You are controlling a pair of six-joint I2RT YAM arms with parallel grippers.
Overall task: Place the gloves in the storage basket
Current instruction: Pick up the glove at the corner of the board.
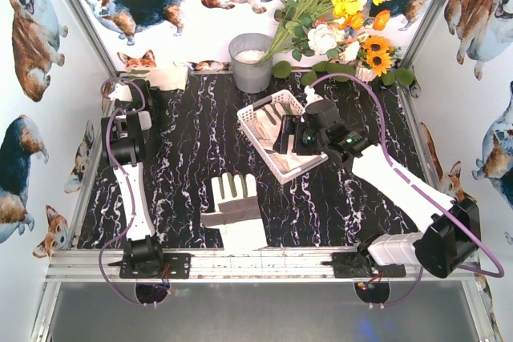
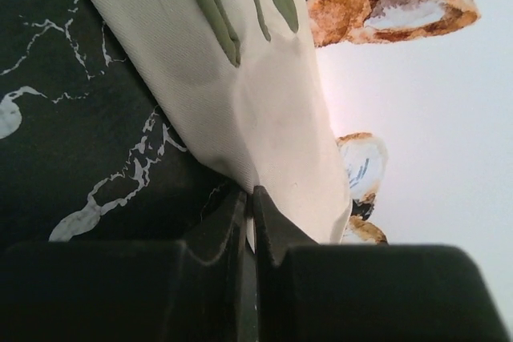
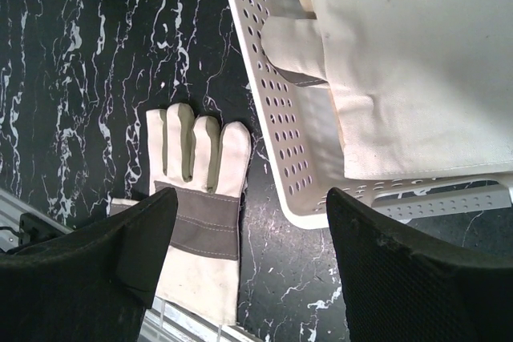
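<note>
Corner glove (image 2: 240, 102) lies at the tabletop's (image 1: 184, 142) far left, its edge pinched in the closed left gripper (image 2: 252, 195). Right gripper (image 3: 252, 206) gapes wide, holding nothing, over the basket (image 3: 264, 94) rim. Basket glove (image 3: 401, 62) lies inside, and front glove (image 3: 196, 190) lies flat near the arms. Black marbled surface, corgi-print walls (image 1: 32, 78), bucket (image 1: 251, 62) and flowers (image 1: 337, 14) at back.

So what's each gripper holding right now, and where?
The left gripper pinches a glove by its cream cuff edge; the right gripper is open, holding nothing.
</note>
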